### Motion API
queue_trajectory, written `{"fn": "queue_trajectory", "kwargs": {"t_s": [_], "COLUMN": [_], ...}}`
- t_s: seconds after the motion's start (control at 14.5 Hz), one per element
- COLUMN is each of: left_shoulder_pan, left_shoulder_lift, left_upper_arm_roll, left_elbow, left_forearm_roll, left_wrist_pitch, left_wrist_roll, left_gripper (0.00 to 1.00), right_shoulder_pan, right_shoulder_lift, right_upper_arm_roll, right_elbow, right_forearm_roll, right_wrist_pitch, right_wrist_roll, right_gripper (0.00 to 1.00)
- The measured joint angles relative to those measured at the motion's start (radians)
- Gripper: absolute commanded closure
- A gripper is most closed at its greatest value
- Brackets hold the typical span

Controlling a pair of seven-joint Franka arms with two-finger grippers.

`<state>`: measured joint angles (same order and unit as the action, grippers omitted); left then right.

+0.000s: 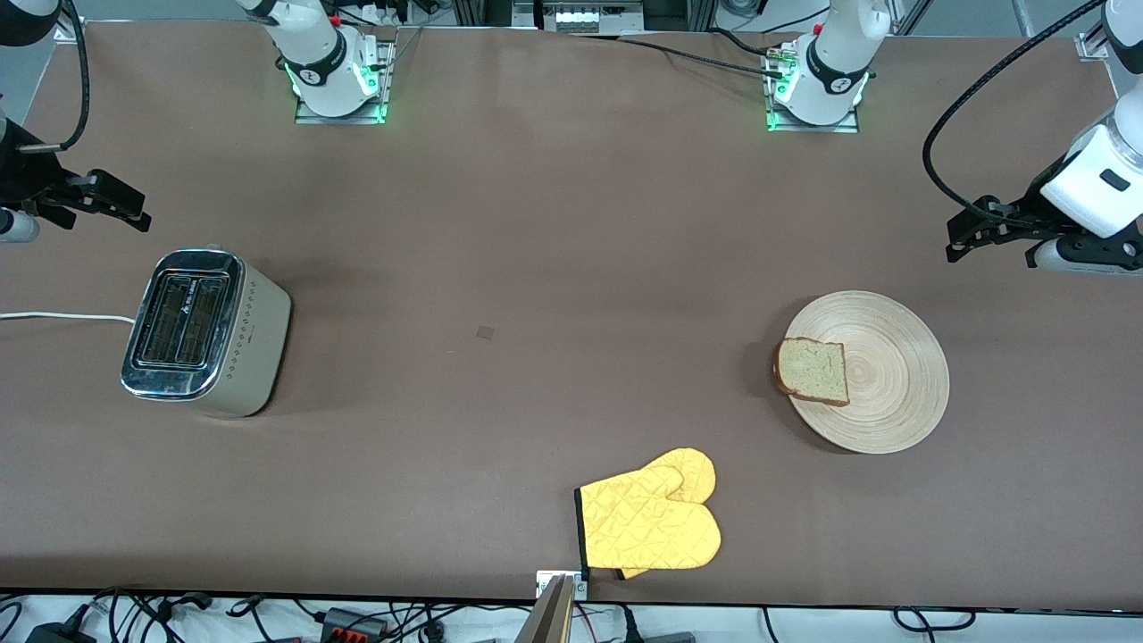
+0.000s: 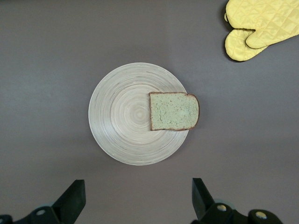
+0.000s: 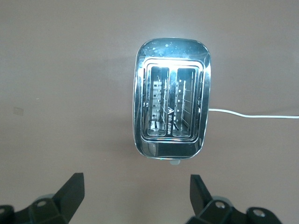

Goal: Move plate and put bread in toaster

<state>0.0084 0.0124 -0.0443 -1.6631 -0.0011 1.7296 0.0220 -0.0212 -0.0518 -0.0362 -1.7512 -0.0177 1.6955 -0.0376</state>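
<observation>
**Bread and plate wait untouched, both arms high and wide**

Yellow oven mitts lie nearest the front camera, a pair overlapping close to the table edge, not part of the job. Next comes the plate, toward the left arm's end of the table, with the bread lying flat on it; the slice overhangs the rim on the side facing the toaster. At the right arm's end stands the toaster, upright, both slots empty, its white cord trailing off the table edge.

Over bare table just past the plate hangs the left gripper, fingers spread wide and holding nothing. Likewise the right gripper hovers near the toaster, jaws parted and empty.

To my eye the wooden plate looks stiff and light but shallow, so a pinch on its rim, away from the slice, seems the best hold, kept level so the bread does not slide. Soft and crumbly as it looks, the bread should want a gentle squeeze; its overhanging crust edge offers the fingers a way in.
</observation>
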Motion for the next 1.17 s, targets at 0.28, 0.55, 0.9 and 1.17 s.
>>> {"fn": "queue_trajectory", "kwargs": {"t_s": [0.28,0.55,0.9,1.17], "left_shoulder_pan": [0.0,0.0,0.0,0.0], "left_shoulder_lift": [0.0,0.0,0.007,0.009], "left_upper_arm_roll": [0.0,0.0,0.004,0.004], "left_elbow": [0.0,0.0,0.0,0.002], "left_forearm_roll": [0.0,0.0,0.0,0.0], "left_wrist_pitch": [0.0,0.0,-0.007,-0.074], "left_wrist_roll": [0.0,0.0,-0.001,-0.001], "left_gripper": [0.0,0.0,0.0,0.0], "right_shoulder_pan": [0.0,0.0,0.0,0.0], "right_shoulder_lift": [-0.001,-0.001,0.0,0.002], "right_upper_arm_roll": [0.0,0.0,0.0,0.0], "right_elbow": [0.0,0.0,0.0,0.0], "right_forearm_roll": [0.0,0.0,0.0,0.0], "right_wrist_pitch": [0.0,0.0,0.0,0.001], "right_wrist_roll": [0.0,0.0,0.0,0.0], "right_gripper": [0.0,0.0,0.0,0.0]}}
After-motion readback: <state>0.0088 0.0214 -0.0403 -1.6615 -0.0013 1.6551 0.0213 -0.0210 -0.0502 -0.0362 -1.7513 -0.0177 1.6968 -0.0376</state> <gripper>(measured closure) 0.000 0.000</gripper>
